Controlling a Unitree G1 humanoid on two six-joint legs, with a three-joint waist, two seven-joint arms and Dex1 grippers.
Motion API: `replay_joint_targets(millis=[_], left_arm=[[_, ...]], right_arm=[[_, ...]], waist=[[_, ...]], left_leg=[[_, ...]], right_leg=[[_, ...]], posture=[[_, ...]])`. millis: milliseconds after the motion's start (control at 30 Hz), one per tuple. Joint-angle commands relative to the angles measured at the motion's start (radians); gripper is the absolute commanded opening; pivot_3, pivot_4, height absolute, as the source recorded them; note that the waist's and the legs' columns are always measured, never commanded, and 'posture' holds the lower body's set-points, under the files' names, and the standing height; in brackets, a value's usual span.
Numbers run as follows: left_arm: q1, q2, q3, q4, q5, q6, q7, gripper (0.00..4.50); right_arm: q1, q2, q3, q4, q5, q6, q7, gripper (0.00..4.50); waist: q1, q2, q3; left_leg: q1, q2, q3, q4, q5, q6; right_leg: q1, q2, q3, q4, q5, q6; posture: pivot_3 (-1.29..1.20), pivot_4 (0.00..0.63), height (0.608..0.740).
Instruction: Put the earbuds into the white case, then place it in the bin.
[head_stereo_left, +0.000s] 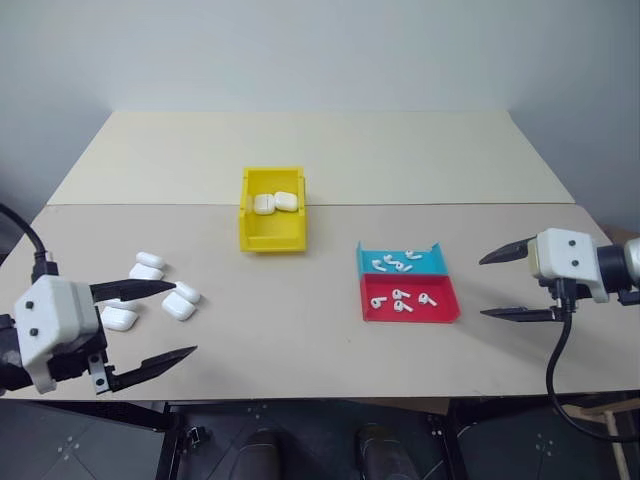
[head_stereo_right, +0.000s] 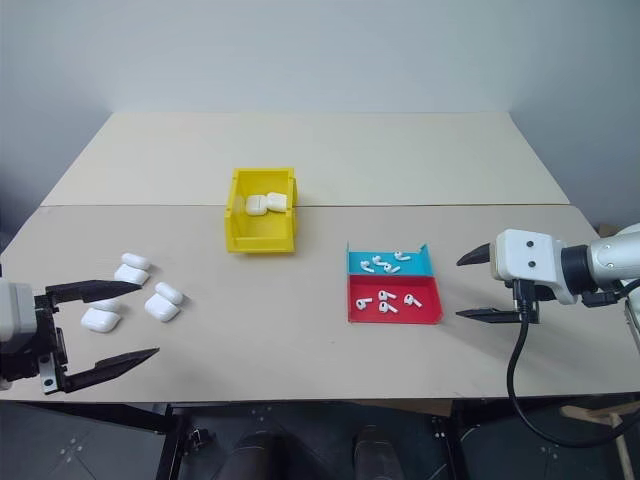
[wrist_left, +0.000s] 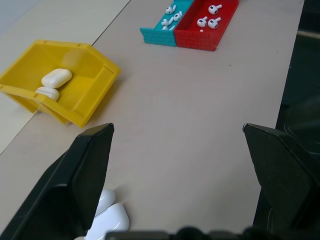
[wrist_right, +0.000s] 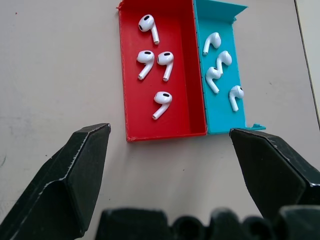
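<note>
Earbuds (wrist_right: 162, 102) lie in the red tray (wrist_right: 131, 90) and blue tray (wrist_right: 239, 115), just ahead of our right gripper (head_stereo_left: 505, 283), which hovers spread wide and empty. Our left gripper (head_stereo_left: 148, 322) hangs equally agape beside the loose white cases (head_stereo_left: 178, 306) (its wrist view shows two more inside the yellow bin (wrist_left: 95, 85)).

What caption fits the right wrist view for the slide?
Open right gripper hovering above the table, facing a red tray with four earbuds and a blue tray with four more.
</note>
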Motion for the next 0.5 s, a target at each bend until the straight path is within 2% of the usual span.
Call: replay_joint_targets(millis=[33, 500], left_arm=[[-0.008, 0.007, 0.024, -0.001, -0.003, 0.014, 0.003, 4.5], [0.053, -0.026, 0.13, -0.124, -0.008, 0.173, 0.12, 4.5]], right_arm=[[-0.022, -0.014, -0.025, -0.021, 0.014, 0.0, -0.006, 4.45], [-0.048, -0.011, -0.008, -0.004, 0.009, -0.011, 0.003, 4.45]], waist=[[0.0, 0.0, 0.0], [-0.001, 0.0, 0.0]], left_leg=[[0.0, 0.0, 0.0, 0.0, 0.0, 0.0], [0.0, 0.0, 0.0, 0.0, 0.0, 0.0]], right_leg=[[0.0, 0.0, 0.0, 0.0, 0.0, 0.0], [0.0, 0.0, 0.0, 0.0, 0.0, 0.0]], posture=[[0.0, 0.15, 0.74], [0.0, 0.15, 0.74]])
